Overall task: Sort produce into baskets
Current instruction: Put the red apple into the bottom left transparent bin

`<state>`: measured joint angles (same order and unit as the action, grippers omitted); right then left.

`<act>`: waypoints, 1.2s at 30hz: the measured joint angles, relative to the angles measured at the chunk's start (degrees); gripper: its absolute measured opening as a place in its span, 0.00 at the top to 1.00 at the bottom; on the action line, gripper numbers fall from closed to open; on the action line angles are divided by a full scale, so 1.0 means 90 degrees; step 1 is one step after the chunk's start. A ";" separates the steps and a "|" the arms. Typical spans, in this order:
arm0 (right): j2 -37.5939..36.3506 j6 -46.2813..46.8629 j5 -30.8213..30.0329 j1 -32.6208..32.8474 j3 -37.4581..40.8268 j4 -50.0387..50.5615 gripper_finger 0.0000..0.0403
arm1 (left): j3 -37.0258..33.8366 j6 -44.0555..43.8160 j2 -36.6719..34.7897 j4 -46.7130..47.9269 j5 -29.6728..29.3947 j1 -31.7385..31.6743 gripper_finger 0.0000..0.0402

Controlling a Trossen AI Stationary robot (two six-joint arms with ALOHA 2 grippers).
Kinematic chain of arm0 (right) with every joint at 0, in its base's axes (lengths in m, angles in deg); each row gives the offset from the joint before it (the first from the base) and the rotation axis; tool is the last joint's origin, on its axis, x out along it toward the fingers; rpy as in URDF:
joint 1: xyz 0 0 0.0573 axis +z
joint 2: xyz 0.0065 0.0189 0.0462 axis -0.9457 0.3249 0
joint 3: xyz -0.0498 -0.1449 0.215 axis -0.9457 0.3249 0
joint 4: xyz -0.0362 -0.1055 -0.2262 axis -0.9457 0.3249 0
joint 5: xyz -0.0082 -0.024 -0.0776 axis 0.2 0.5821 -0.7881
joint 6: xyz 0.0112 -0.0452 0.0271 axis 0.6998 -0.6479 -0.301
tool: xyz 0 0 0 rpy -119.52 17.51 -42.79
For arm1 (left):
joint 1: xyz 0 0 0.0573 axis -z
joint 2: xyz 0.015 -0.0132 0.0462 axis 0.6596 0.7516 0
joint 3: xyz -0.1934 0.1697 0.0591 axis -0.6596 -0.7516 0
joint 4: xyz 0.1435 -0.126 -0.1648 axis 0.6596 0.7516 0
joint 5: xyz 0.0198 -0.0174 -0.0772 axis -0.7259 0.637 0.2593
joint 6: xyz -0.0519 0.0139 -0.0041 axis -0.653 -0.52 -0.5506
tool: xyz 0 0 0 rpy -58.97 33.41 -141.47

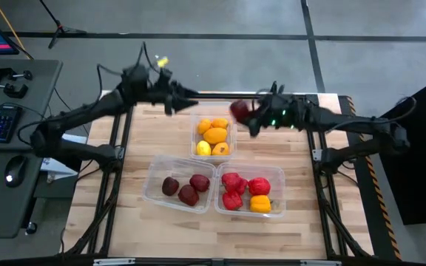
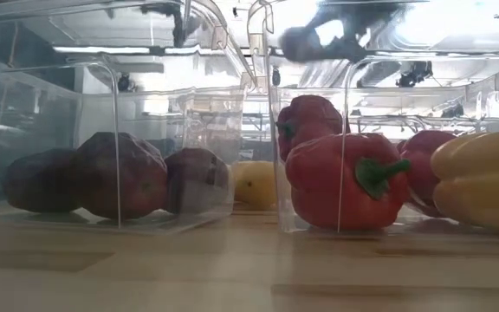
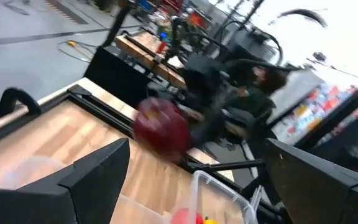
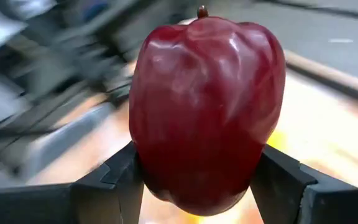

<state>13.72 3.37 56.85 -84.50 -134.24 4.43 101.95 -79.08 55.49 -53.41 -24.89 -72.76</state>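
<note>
Dark red apple clamped in the right gripper (image 1: 248, 118), held above the table's far edge beside the citrus tub (image 1: 214, 137) — mid-carry. Next, likely: swing to the apple tub, which holds maroon fruits, and release. Third tub (image 1: 180, 185): red and yellow-orange peppers. Left gripper (image 1: 180, 100) hovers at the far edge, fingers apart, empty.

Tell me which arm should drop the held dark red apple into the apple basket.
Right. The right gripper is already shut on the dark red apple, near the table's far edge. The apple basket lies on the other side of the table. The left gripper is open and holds nothing.
</note>
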 joint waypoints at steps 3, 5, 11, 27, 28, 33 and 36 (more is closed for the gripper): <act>0.0311 -0.0056 0.0273 0.0770 0.0000 -0.0774 0.46 | -0.0258 -0.0342 -0.0348 -0.0005 -0.1361 0.0991 0.11; 0.0593 -0.0058 0.0344 0.1211 0.0000 -0.1404 0.46 | -0.0326 -0.0493 -0.0590 0.0014 -0.1982 0.1473 0.11; 0.1624 -0.0003 0.0511 0.2095 0.0001 -0.3250 0.45 | -0.0332 -0.0328 -0.1469 -0.0161 -0.3277 0.2146 0.11; 0.3224 0.1471 0.0294 0.2766 -0.0538 -0.4834 0.45 | -0.0332 0.0218 -0.2522 0.1327 -0.2693 0.2300 0.11; 0.3306 0.1390 0.0262 0.2806 -0.0757 -0.4678 0.45 | -0.0331 0.0389 -0.2522 0.1410 -0.2531 0.2361 0.11; 0.3587 0.0971 -0.0364 0.2899 -0.1898 -0.3093 0.45 | -0.0332 0.1010 -0.2532 0.1569 -0.1861 0.2668 0.11; 0.3649 0.1206 -0.0430 0.2868 -0.2439 -0.2477 0.45 | -0.0332 0.1061 -0.2634 0.1559 -0.1727 0.2796 0.11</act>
<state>46.57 14.22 52.98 -58.69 -156.19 -17.86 98.96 -69.54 31.78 -39.38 -40.44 -47.59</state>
